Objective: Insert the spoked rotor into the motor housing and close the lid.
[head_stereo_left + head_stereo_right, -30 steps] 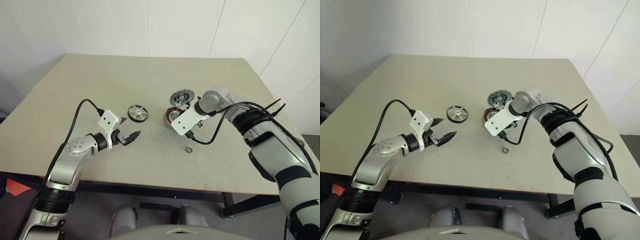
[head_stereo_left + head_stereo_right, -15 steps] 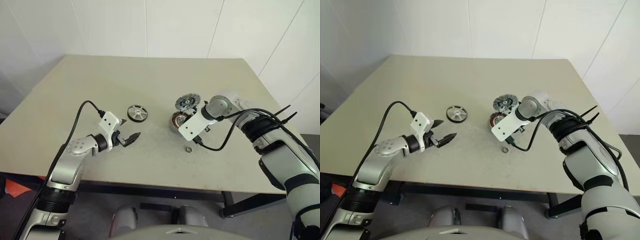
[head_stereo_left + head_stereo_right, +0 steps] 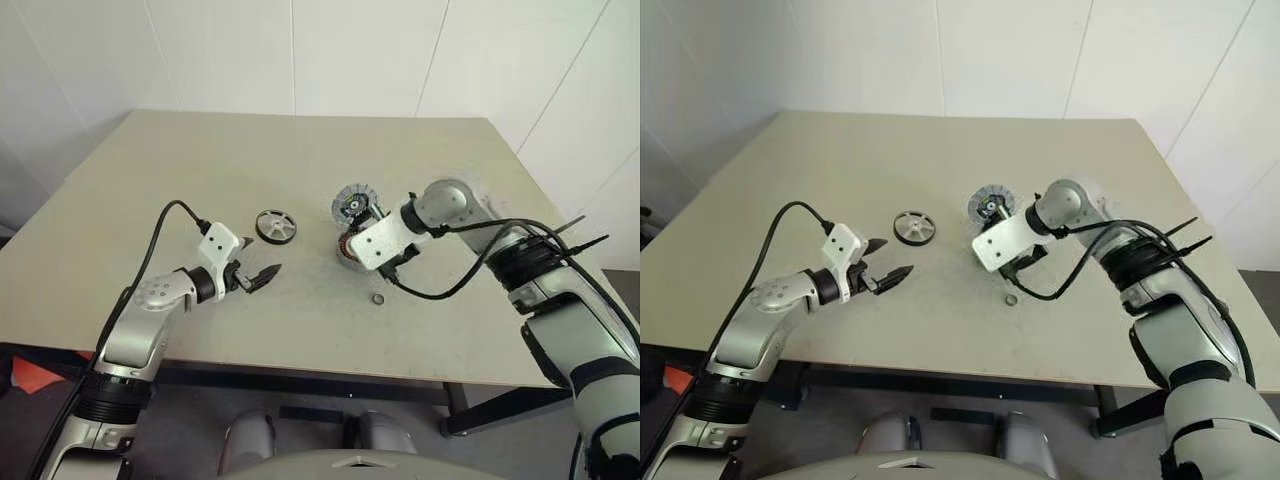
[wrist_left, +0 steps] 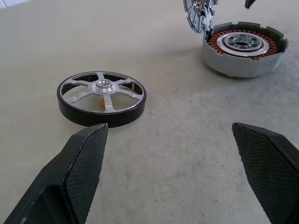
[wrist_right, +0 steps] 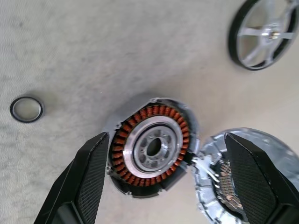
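left eye view first: the motor housing [image 3: 350,246] sits on the table [image 3: 200,160] with its lid [image 3: 352,201] swung open and standing just behind it, joined at the housing's far edge. the spoked rotor [image 3: 275,225] lies flat on the table to the left of the housing, apart from it, so the insertion is not yet done. the right gripper [image 3: 385,262] hangs over the near right side of the housing, its white wrist block covering part of it. a small washer ring [image 3: 378,298] lies in front of the housing, nearer the robot. the left gripper [image 3: 262,271] hovers in front of the rotor, further left of the housing and clear of both. right eye view: same layout, with the rotor left of the housing and the lid up behind it. left wrist view: the left gripper's two black fingers [image 4: 74,172] stand wide apart with nothing between them; the rotor rests just past them, and the housing lies beyond, copper windings and silver hub exposed, cavity empty. right wrist view: the right gripper's fingers [image 5: 84,182] are spread wide on either side of the open housing, holding nothing; the lid hangs off the housing's edge, though how far it is tilted back is hard to judge from this angle. by my reading, the housing is open and ready; picking up the rotor, seating it on the hub and closing the lid all remain.
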`<state>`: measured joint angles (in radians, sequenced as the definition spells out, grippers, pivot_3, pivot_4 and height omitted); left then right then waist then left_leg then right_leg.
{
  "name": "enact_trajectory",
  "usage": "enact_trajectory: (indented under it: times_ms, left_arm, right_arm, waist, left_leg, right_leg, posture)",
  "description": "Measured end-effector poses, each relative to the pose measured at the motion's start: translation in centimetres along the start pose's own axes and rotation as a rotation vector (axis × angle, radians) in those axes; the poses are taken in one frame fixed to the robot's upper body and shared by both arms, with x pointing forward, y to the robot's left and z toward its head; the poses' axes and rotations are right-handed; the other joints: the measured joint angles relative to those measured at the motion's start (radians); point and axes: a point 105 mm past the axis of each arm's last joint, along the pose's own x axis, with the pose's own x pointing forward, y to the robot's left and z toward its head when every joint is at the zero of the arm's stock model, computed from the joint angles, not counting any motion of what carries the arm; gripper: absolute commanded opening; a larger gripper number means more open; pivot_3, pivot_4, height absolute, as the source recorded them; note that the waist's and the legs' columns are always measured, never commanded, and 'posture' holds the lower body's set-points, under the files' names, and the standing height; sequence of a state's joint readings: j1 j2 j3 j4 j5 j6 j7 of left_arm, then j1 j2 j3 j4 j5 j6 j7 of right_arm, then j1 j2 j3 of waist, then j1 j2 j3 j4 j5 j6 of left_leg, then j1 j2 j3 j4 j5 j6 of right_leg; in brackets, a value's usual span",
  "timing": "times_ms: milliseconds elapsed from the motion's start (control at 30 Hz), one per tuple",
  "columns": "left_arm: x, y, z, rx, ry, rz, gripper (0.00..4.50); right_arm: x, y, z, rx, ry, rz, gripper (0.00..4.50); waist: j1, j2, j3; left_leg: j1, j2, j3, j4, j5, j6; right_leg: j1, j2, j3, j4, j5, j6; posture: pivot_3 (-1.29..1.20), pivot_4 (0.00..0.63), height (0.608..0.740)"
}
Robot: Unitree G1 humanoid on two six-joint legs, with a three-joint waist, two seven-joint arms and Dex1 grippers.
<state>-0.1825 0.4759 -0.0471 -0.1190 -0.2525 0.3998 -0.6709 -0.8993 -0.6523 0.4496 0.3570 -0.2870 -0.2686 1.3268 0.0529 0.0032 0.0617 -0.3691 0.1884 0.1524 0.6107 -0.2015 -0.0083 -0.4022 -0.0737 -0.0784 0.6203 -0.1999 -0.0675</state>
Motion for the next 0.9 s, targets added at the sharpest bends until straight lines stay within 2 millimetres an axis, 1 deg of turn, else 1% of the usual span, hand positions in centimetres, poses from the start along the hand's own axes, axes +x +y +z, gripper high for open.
enact_trajectory:
  times_ms: [100, 133, 167, 233, 300, 367, 433, 467, 567, 700, 833, 900]
  left_arm:
    - [-0.1, 0.0, -0.2, -0.005, 0.004, 0.002, 4.50]
    - [-0.1, -0.1, -0.2, -0.006, 0.002, 0.000, 4.50]
    - [-0.1, -0.2, -0.3, -0.007, 0.005, 0.001, 4.50]
    - [-0.3, -0.1, -0.5, -0.010, 0.010, 0.006, 4.50]
    - [-0.4, -0.1, -0.6, -0.011, 0.014, 0.006, 4.50]
    - [-0.4, 0.1, -0.6, -0.010, 0.019, 0.006, 4.50]
    - [-0.2, 0.0, -0.5, -0.006, 0.015, -0.002, 4.50]
    - [0.0, 0.0, -0.3, -0.003, 0.012, -0.010, 4.50]
    - [0.5, 0.0, 0.0, 0.004, 0.007, -0.023, 4.50]
    - [1.0, -0.1, 0.1, 0.011, 0.014, -0.038, 4.50]
    - [1.0, 0.0, 0.2, 0.018, 0.015, -0.038, 4.50]
    - [1.0, 0.1, 0.1, 0.020, 0.020, -0.042, 4.50]
  right_arm:
    - [-1.6, -0.2, -0.2, 0.173, -0.051, -0.095, 4.45]
    - [-2.2, 0.3, -0.3, 0.289, -0.109, -0.134, 4.45]
    - [-2.5, 1.1, -0.6, 0.383, -0.144, -0.146, 4.45]
    - [-2.9, 3.9, -1.6, 0.622, -0.217, -0.149, 4.45]
    - [-3.4, 7.0, -2.4, 0.837, -0.261, -0.144, 4.45]
    - [-3.7, 8.6, -2.9, 0.962, -0.283, -0.151, 4.45]
    - [-4.3, 9.4, -3.1, 1.027, -0.291, -0.175, 4.45]
    - [-4.4, 9.8, -3.1, 1.055, -0.290, -0.189, 4.45]
    - [-3.8, 10.5, -3.2, 1.103, -0.291, -0.204, 4.45]
    - [-1.6, 11.3, -2.6, 1.137, -0.297, -0.187, 4.45]
    - [0.5, 12.5, -1.9, 1.104, -0.256, -0.130, 4.45]
    - [1.2, 13.0, -1.6, 1.092, -0.249, -0.103, 4.45]
  waist:
    - [0.010, 0.000, 0.000]
    - [0.017, -0.001, 0.000]
    - [0.023, 0.000, 0.000]
    - [0.038, 0.000, 0.000]
    - [0.048, 0.001, 0.000]
    - [0.047, 0.002, 0.000]
    - [0.043, 0.002, -0.001]
    - [0.041, 0.002, -0.001]
    - [0.040, 0.004, -0.002]
    - [0.042, 0.004, -0.002]
    - [0.044, 0.004, -0.002]
    - [0.045, 0.004, -0.002]
  left_leg:
    - [0.002, 0.000, 0.000, 0.000, 0.000, 0.000]
    - [0.003, 0.000, 0.000, 0.000, 0.000, 0.000]
    - [0.004, 0.000, -0.001, -0.001, 0.000, 0.000]
    - [0.007, 0.000, 0.000, -0.002, -0.001, 0.001]
    - [0.007, 0.000, 0.000, -0.002, -0.001, 0.002]
    - [0.009, -0.001, 0.000, -0.002, -0.001, 0.002]
    - [0.013, 0.000, 0.001, -0.004, -0.001, 0.001]
    - [0.017, -0.001, 0.001, -0.006, 0.000, 0.000]
    - [0.023, -0.002, 0.001, -0.011, 0.001, -0.002]
    - [0.021, -0.002, 0.001, -0.011, 0.001, -0.002]
    - [0.019, -0.002, 0.000, -0.012, 0.000, 0.000]
    - [0.018, -0.002, 0.001, -0.013, 0.000, 0.000]
  right_leg:
    - [0.001, 0.000, 0.000, 0.000, 0.000, 0.000]
    - [0.003, 0.000, 0.000, -0.001, 0.000, 0.000]
    - [0.005, 0.000, 0.000, -0.002, -0.001, 0.001]
    - [0.008, 0.000, 0.000, -0.005, -0.004, 0.007]
    - [0.009, 0.000, 0.000, -0.007, -0.004, 0.007]
    - [0.010, 0.000, 0.000, -0.007, -0.004, 0.008]
    - [0.012, 0.000, 0.000, -0.007, -0.005, 0.009]
    - [0.015, 0.000, 0.000, -0.008, -0.005, 0.009]
    - [0.019, 0.000, -0.001, -0.014, -0.005, 0.010]
    - [0.019, 0.000, -0.001, -0.015, -0.005, 0.010]
    - [0.018, 0.000, -0.001, -0.015, -0.005, 0.010]
    - [0.016, 0.000, -0.001, -0.015, -0.006, 0.010]
  posture:
    - [0.00, 0.000, 0.740]
    - [0.00, 0.000, 0.740]
    - [0.00, 0.000, 0.740]
    - [0.00, 0.000, 0.740]
    - [0.00, 0.000, 0.740]
    - [0.00, 0.000, 0.740]
    - [0.00, 0.000, 0.740]
    - [0.00, 0.000, 0.740]
    - [0.00, 0.000, 0.740]
    - [0.00, 0.000, 0.740]
    - [0.00, 0.000, 0.740]
    - [0.00, 0.000, 0.740]
